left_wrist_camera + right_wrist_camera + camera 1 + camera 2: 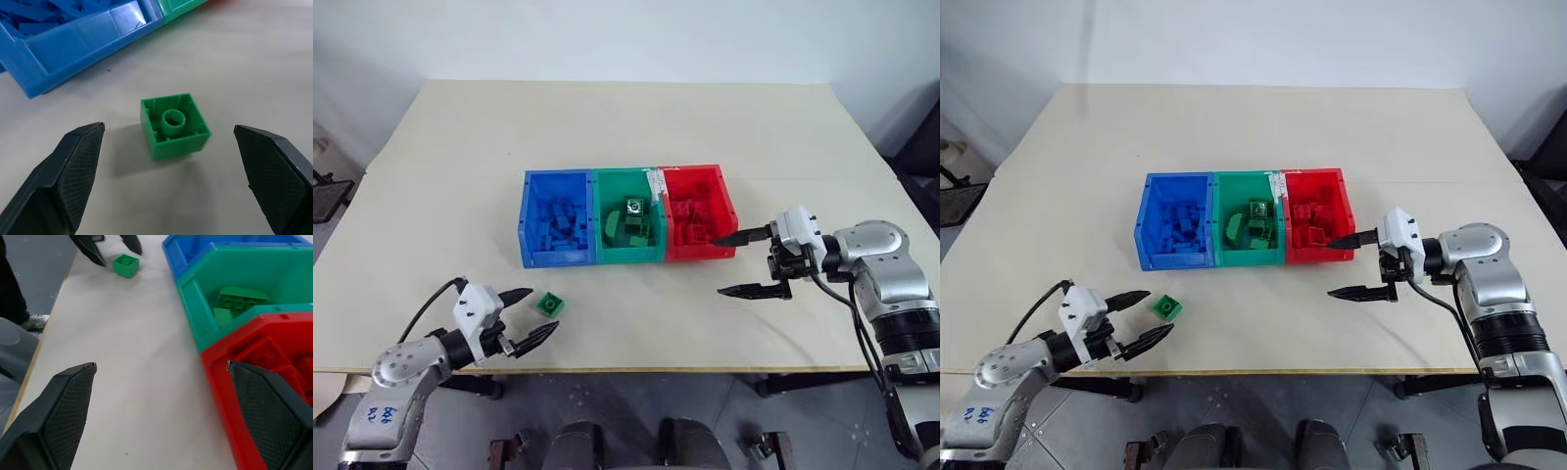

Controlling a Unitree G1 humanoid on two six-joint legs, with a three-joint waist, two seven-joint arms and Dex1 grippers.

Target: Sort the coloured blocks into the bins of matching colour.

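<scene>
**benchrat:** Looking at the sorting rig and there's one small green square plastic toy brick (pixel 549 305) lying loose on the pale tabletop (pixel 460 147), near the front edge, well clear of the three joined open-topped plastic bins (pixel 558 258) (blue, green, red in a row) sitting mid-table. It's flipped studs-down; the left wrist view shows the hollow underside with its round tube.

**servo_sam:** What's the left gripper (pixel 530 315) doing?

**benchrat:** Spread wide, holding nothing, one black finger on each side of the brick but not touching it. My guess is it's lined up so a straight push forward and a squeeze catches two flat walls. The green bin (pixel 626 228) is where it belongs.

**servo_sam:** And the right gripper (pixel 744 262)?

**benchrat:** Also released and empty, hanging just off the outer side of the red bin (pixel 700 211), pointing across the table. Probably parked there to keep out of the way.

**servo_sam:** Anything you can't make out?

**benchrat:** Plenty. The piles inside the bins are a jumble, so I can't count bricks or confirm every one matches its bin. One piece in the green bin looks to have a pale face I can't identify. The right wrist view cuts off most of the red and blue bins.
</scene>
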